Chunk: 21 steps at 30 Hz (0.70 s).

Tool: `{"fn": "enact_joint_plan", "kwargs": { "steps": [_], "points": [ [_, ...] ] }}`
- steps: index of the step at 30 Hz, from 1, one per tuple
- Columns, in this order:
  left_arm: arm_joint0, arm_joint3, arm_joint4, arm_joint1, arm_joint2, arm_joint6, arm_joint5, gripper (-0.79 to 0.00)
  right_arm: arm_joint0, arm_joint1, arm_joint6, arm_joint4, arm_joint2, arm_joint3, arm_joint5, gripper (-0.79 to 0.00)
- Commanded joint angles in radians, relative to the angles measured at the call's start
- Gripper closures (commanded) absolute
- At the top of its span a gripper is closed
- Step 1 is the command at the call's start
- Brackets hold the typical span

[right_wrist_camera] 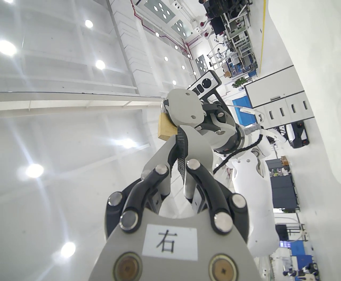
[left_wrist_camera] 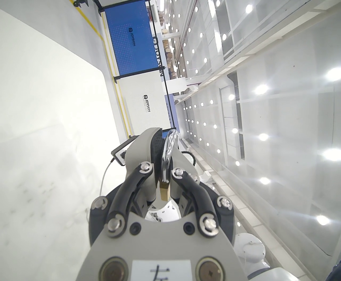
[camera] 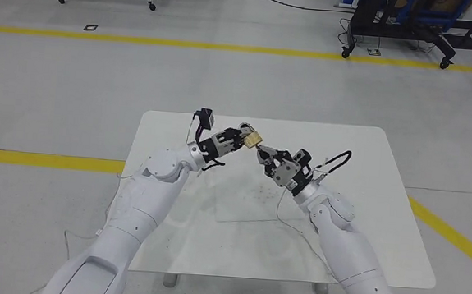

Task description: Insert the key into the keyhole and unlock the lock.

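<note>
**Brass padlock held up over the white table**

The left gripper (left_wrist_camera: 163, 159) has its smooth, rounded grey fingers clamped on the padlock (camera: 252, 137). It holds the padlock in the air above the far middle of the flat white table (camera: 361, 238). The padlock is a small, squarish brass block with a curved, shiny chrome shackle. The shackle lies between the fingers and the brass body juts out past them.

Just to the right and a little nearer, the right gripper (right_wrist_camera: 179, 133) points its tips at that brass body. Contact is hard to judge. Its fingers are pressed together, black ribbed pads facing each other. I cannot tell whether a key is pinched between them.
</note>
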<state>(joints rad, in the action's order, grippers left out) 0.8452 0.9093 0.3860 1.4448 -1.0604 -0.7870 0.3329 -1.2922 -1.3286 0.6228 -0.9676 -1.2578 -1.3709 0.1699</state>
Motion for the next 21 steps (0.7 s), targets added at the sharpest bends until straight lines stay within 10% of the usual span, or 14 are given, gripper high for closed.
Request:
{"fn": "enact_joint_plan", "kwargs": {
  "steps": [1, 8, 11, 12, 13, 21],
  "points": [
    [-0.003, 0.002, -0.046, -0.002, 0.002, 0.026, 0.022, 0.000, 0.006, 0.001, 0.022, -0.027, -0.004, 0.009, 0.047, 0.000],
    [0.008, 0.023, -0.109, -0.004, 0.008, 0.079, 0.038, 0.000, 0.020, 0.005, 0.038, -0.045, -0.013, 0.024, 0.094, -0.034],
    [0.009, 0.027, -0.104, -0.006, 0.001, 0.077, 0.037, 0.000, 0.017, 0.007, 0.030, -0.024, -0.014, 0.021, 0.081, -0.357],
    [0.009, 0.029, -0.102, -0.007, -0.001, 0.076, 0.037, 0.000, 0.015, 0.009, 0.032, -0.010, -0.015, 0.019, 0.078, -0.668],
    [0.009, 0.030, -0.101, -0.007, -0.003, 0.075, 0.036, 0.000, 0.013, 0.011, 0.031, 0.012, -0.017, 0.016, 0.069, -0.785],
    [-0.004, 0.029, -0.274, -0.020, -0.001, 0.153, 0.036, 0.000, -0.056, 0.028, -0.085, 0.185, -0.077, -0.050, -0.113, -0.785]
  ]
}}
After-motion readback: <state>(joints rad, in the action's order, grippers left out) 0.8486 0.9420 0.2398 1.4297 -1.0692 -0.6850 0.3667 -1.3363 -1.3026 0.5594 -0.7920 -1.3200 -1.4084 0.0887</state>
